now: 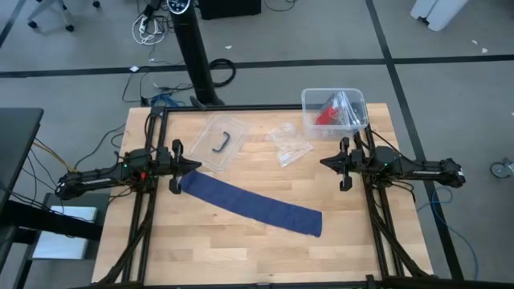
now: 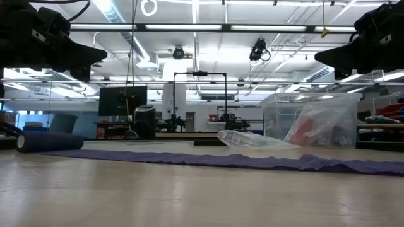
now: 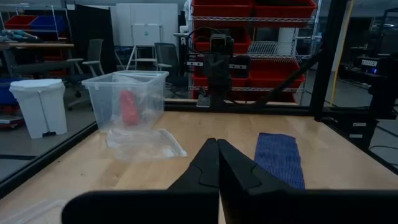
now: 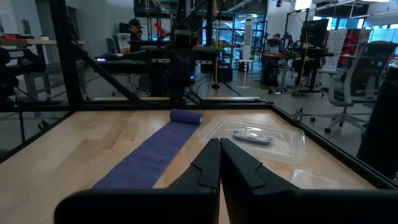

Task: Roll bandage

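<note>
Navy fabric stretches across the pale wooden worktop (image 1: 161, 241) as we look down on both arms held above it. At far left, the left claw (image 1: 195, 165) hovers with its two fingers pressed together and nothing between them, its tip well above the bandage (image 1: 253, 205) at that end. From table height we see this end already wound into a small blue roll, lying on the wood, while the rest of the strip runs flat and diagonally toward the right, near edge. We judge the rolling barely begun, with most of the length still laid out; the flat, straight lay should let the roll travel along the strip without snagging.

Behind the strip's middle lie a clear plastic lid with a dark curved piece (image 1: 222, 141) on it and a crumpled clear bag (image 1: 289, 144), both apart from the fabric and, we reckon, out of the rolling path. Farther right, a clear plastic bin (image 1: 333, 112) holding a red item (image 1: 327, 114) stands at the far edge. Just beside it, the right claw (image 1: 324, 163) hangs well apart from the bandage, fingers likewise together and empty, pointing toward the left arm, apparently waiting.
</note>
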You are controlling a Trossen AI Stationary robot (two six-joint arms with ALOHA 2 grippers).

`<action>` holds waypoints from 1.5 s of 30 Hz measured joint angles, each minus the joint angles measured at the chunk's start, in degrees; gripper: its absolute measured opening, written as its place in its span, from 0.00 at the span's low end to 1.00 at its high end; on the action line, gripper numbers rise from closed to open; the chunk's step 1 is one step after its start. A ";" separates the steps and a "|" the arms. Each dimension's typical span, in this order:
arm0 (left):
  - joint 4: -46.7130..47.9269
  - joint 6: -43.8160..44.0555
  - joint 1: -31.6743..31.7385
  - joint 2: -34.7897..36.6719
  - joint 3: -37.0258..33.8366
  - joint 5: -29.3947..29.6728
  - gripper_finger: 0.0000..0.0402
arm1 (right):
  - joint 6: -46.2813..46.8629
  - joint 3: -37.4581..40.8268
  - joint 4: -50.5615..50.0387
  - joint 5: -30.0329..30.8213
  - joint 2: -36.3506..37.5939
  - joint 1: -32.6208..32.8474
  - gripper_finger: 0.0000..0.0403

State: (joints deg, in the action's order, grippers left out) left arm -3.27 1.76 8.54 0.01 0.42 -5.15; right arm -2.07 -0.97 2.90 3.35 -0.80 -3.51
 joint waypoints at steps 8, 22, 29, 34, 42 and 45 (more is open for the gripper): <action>0.00 0.00 -0.02 0.00 -0.02 0.00 0.00 | -0.02 0.01 0.00 0.00 0.00 0.01 0.02; 0.00 0.00 -0.01 0.00 0.00 -0.01 0.00 | 0.00 0.00 0.00 0.00 0.00 0.02 0.02; -0.46 0.02 -0.02 0.00 -0.02 0.00 0.00 | 0.00 0.00 0.00 0.00 0.00 0.02 0.02; -4.61 3.52 -0.02 0.00 -0.01 -0.02 0.00 | -0.02 0.01 0.00 -0.01 0.01 0.02 0.02; -11.31 8.51 0.00 -0.05 0.10 -8.20 0.00 | -5.52 0.00 0.02 0.00 0.02 0.00 0.02; -11.08 7.73 -0.04 -1.20 0.11 -11.17 0.00 | -5.27 0.00 0.06 0.00 0.00 0.01 0.02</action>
State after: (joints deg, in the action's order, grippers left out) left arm -14.35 9.49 8.49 -1.19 0.54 -16.32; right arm -7.33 -0.97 2.95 3.36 -0.80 -3.50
